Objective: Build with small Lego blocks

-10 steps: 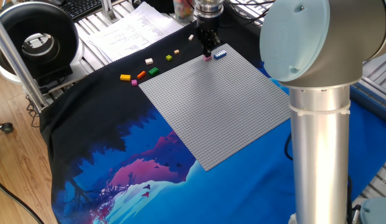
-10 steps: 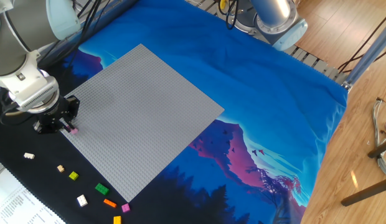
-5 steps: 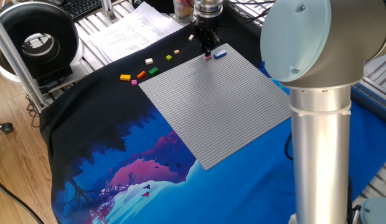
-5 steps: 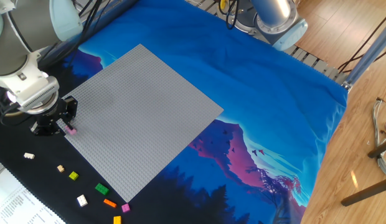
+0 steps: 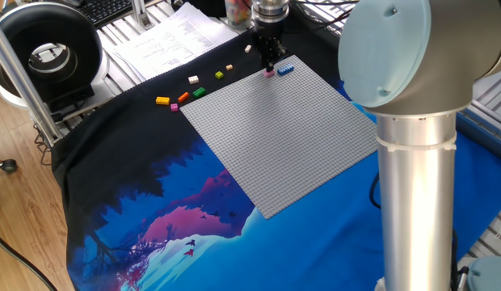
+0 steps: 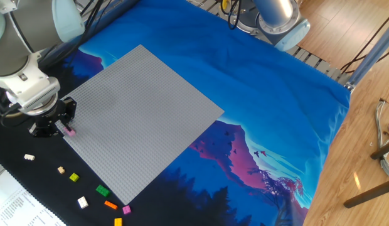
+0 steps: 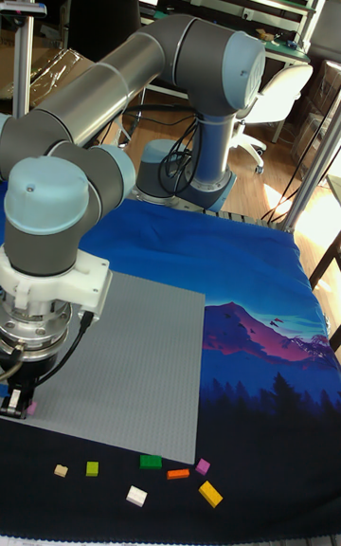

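- At the far corner of the grey baseplate (image 5: pixel 279 133) — gripper (image 5: pixel 269 68) pointing straight down, its fingers closed on a pink brick (image 5: pixel 269 74) that sits at the plate's edge; whether the brick is seated on the studs cannot be told.
- Same corner, other fixed view — the pink brick (image 6: pixel 70 132) shows just below the gripper (image 6: pixel 61 124), at the plate's left edge.
- Just beside the pink brick, on the baseplate — blue brick (image 5: pixel 284 69), lying free of the gripper.
- On the dark cloth (image 5: pixel 113 137) off the plate's edge, a loose row of small Lego blocks, none touching the plate:
  - tan brick (image 5: pixel 248 48), nearest the gripper, on the far side.
  - second tan brick (image 5: pixel 229 68).
  - lime-green brick (image 5: pixel 220 75).
  - white brick (image 5: pixel 193 80).
  - dark green brick (image 5: pixel 199 92), just beside the plate's edge.
  - orange brick (image 5: pixel 183 97).
  - second pink brick (image 5: pixel 174 106).
  - yellow brick (image 5: pixel 162 101), at the row's end.
- Containers — the baseplate is the only thing bearing parts: blue brick on it, pink brick at its edge; rest of its studded face bare.
- Behind the row — printed paper sheets (image 5: pixel 174 40) on the table edge.
- Tall fixed view — the loose row lies along the plate's near side on the cloth; gripper (image 7: pixel 21 404) at the plate's left corner.
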Controlling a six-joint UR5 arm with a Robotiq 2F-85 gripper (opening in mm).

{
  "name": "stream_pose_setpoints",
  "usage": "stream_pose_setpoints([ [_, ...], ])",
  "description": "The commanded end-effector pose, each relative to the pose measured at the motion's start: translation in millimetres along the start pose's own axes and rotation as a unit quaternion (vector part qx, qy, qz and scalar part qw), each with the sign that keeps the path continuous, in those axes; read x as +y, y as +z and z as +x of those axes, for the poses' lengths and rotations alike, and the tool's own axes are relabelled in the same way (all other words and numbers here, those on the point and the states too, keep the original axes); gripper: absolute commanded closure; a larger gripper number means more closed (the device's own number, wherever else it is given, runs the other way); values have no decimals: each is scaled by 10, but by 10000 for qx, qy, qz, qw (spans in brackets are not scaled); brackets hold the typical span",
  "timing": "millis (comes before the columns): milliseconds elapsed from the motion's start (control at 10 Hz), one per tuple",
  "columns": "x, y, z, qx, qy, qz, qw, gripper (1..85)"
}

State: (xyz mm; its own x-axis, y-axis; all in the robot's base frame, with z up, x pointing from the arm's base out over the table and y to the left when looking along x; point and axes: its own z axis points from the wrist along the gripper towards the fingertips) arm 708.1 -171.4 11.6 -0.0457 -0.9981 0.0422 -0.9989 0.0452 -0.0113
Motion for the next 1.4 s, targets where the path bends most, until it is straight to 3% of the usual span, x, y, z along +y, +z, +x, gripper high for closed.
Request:
stream_pose_setpoints([
  [0, -105, -7, 55, 71, -89, 204, 9997, 603],
  [1000, -220, 4, 44, 78, -84, 427, 9990, 573],
  [1300, -148, 85, 13, -85, -68, 259, 9996, 527],
])
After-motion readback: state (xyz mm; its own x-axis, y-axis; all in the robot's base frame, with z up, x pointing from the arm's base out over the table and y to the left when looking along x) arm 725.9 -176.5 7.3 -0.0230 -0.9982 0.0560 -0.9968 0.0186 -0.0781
